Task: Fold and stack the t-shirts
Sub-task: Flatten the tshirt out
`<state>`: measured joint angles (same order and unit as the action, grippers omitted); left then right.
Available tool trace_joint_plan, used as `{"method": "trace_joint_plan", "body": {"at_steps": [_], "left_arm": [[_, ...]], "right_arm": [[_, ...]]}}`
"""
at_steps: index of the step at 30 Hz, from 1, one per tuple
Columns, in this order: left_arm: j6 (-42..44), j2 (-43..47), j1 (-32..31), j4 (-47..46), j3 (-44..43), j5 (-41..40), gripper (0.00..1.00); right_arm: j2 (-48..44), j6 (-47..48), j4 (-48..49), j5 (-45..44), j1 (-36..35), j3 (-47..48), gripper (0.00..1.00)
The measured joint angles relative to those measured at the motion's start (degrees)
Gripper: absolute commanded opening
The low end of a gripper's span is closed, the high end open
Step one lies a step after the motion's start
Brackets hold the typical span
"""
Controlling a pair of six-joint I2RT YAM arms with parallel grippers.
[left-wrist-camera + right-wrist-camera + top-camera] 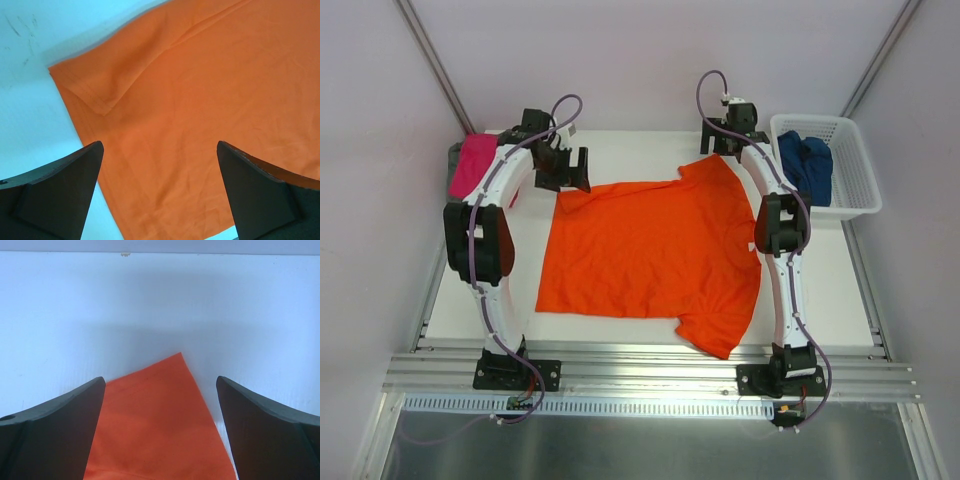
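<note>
Your orange shirt (650, 250) lies flat. One pink shirt (475, 162) sits far left, one blue shirt (807, 165) in the basket (860, 205). Left gripper (159, 143) and right gripper (159, 378) gape empty.

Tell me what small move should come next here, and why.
Probably lower both grippers and pinch the far edge. The orange t-shirt lies spread flat, unfolded. The left gripper hangs open above its far hem corner, the right gripper open above the far sleeve tip; neither seems to touch cloth.
</note>
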<state>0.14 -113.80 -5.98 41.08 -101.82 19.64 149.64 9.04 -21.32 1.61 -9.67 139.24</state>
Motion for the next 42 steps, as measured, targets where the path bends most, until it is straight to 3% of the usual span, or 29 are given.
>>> {"method": "trace_joint_plan", "body": {"at_steps": [11, 24, 30, 37, 42], "left_arm": [[-1.03, 1.84, -0.04, 0.31, 1.46, 2.08, 0.99], [-5.40, 4.35, -0.44, 0.33, 1.53, 8.87, 0.99], [-5.73, 7.45, -0.83, 0.35, 3.26, 9.94, 0.99], [-5.73, 7.98, -0.85, 0.35, 3.52, 9.94, 0.99], [-5.64, 7.96, -1.60, 0.37, 4.50, 9.92, 0.99]], "right_arm": [[-0.35, -4.07, 0.37, -1.25, 0.02, -2.80, 0.95], [-0.98, -12.52, -1.40, 4.85, 0.76, -5.97, 0.94], [-0.98, -14.67, -1.03, 6.21, 1.31, -5.97, 0.84], [-0.96, -14.67, -1.07, 6.23, 1.62, -5.97, 0.60], [-0.98, -13.33, -1.22, 5.35, 1.99, -5.99, 0.55]]}}
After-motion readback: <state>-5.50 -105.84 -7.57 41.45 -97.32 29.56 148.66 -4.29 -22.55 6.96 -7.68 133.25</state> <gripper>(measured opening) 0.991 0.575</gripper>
